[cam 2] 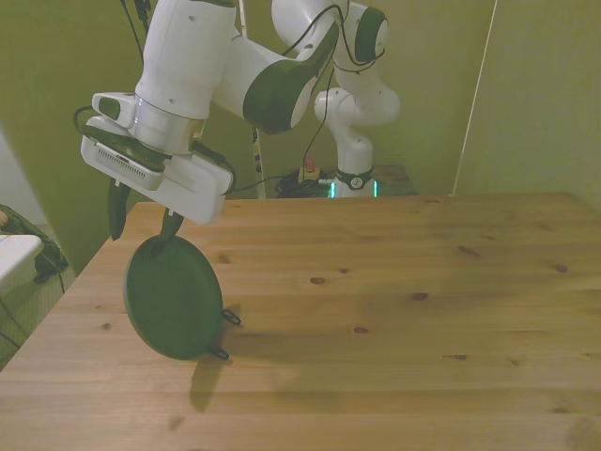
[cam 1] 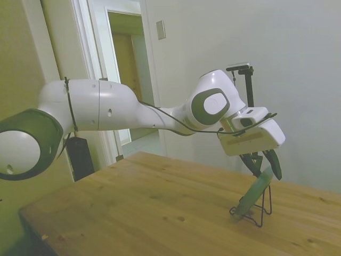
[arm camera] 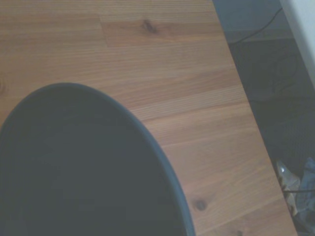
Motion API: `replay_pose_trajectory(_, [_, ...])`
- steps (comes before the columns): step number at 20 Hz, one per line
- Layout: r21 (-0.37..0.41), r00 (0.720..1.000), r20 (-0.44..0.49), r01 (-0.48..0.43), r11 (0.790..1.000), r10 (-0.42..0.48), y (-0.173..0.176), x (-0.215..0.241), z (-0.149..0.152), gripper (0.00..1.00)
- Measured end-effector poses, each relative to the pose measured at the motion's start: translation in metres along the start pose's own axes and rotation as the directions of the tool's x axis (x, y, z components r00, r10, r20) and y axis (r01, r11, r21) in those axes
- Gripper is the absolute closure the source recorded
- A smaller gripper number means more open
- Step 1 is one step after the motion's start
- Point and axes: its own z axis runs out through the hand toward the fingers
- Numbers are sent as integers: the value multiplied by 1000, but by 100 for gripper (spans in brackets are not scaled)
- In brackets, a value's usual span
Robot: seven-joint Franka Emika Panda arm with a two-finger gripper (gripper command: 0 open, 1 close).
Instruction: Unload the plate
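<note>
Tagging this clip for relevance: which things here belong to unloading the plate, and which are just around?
Belongs to the job:
- small round dark green plate, leaning on edge
- thin black wire stand holding it
- white arm's gripper, open over the plate's rim

Just around:
- wooden table
</note>
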Motion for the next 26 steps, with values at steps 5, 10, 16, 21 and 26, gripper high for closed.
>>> replay_pose_trajectory(5, [2, 1000, 1, -3, 1000, 3, 1, 0, 0, 100])
replay_pose_trajectory(10, [2, 1000, 2, -4, 1000, 4, 1, 0, 0, 100])
replay_pose_trajectory(16, [2, 1000, 2, -4, 1000, 4, 1, 0, 0, 100])
replay_pose_trajectory(21, [11, 1000, 3, -14, 1000, 14, 2, 2, -4, 100])
replay_pose_trajectory(26, [44, 999, 7, -45, 998, 45, 4, 13, -41, 100])
